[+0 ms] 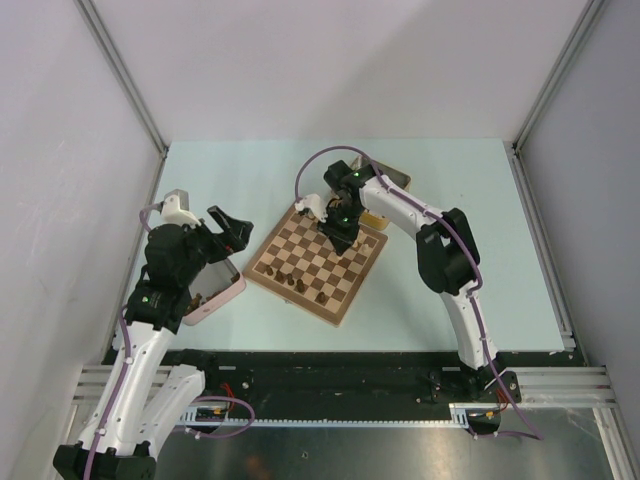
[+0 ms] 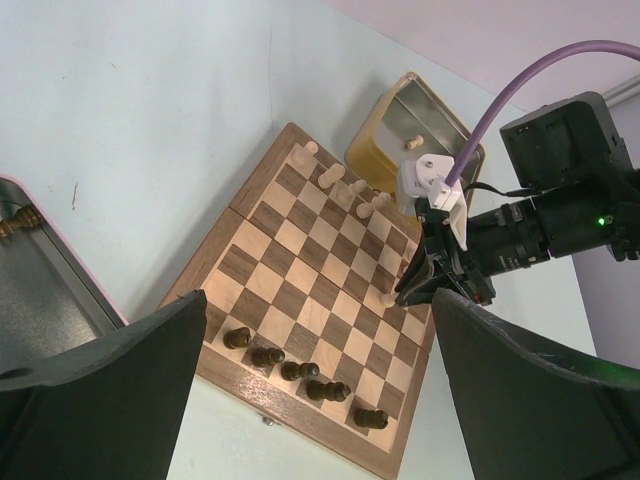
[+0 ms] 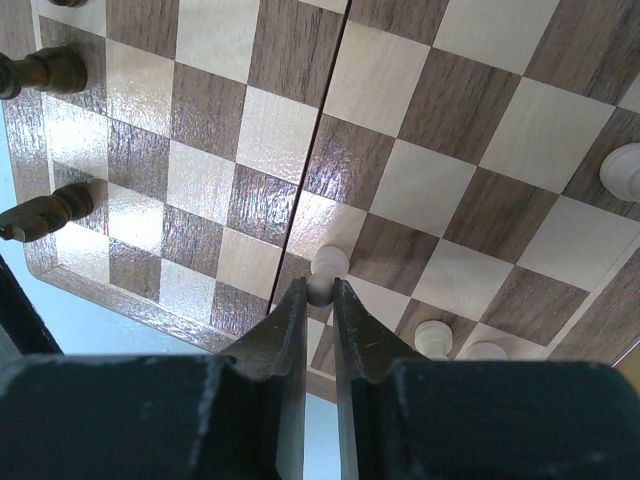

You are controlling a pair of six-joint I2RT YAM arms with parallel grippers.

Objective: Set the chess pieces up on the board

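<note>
Now right hand [image 3: 320, 296] pinched on pale pawn [image 3: 328, 265] standing on board [image 3: 440, 190] — left hand [image 2: 320, 310] spread wide, holding nothing.

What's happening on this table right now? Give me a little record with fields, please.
Board: partly set up
Dark pieces: short row along one edge
Pale pieces: several near the opposite edge
Right hand: closed on a pale pawn standing on the board
Left hand: open, empty, off to the board's side

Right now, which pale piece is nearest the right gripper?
The lone pale pawn pinched in the right gripper; the other pale pieces stand clear of it.
</note>
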